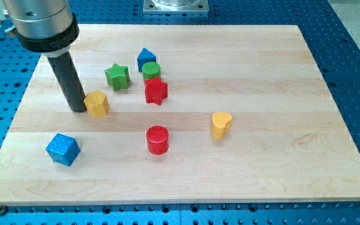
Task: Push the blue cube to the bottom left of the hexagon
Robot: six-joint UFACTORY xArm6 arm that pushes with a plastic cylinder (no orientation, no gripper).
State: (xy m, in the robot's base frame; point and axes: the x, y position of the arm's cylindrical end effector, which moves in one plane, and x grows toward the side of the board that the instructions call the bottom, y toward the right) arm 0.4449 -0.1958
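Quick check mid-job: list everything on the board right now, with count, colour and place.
cube: 1, blue, bottom left
hexagon: 1, yellow, left of centre
green star: 1, green, upper middle
pentagon-like block: 1, blue, top middle
green cylinder: 1, green, just below that block
red star: 1, red, below the green cylinder
red cylinder: 1, red, lower centre
heart: 1, yellow, right of centre
my tip: 1, dark, at the hexagon's left side

My tip (79, 109) sits against the yellow hexagon (97, 103)'s left side. Bare board between it and the blue cube (63, 149) below. Cluster at the hexagon's upper right: green star (117, 76), blue house-shaped block (146, 59), green cylinder (152, 70), red star (156, 91). Red cylinder (157, 139) and yellow heart (220, 124) stand well right.
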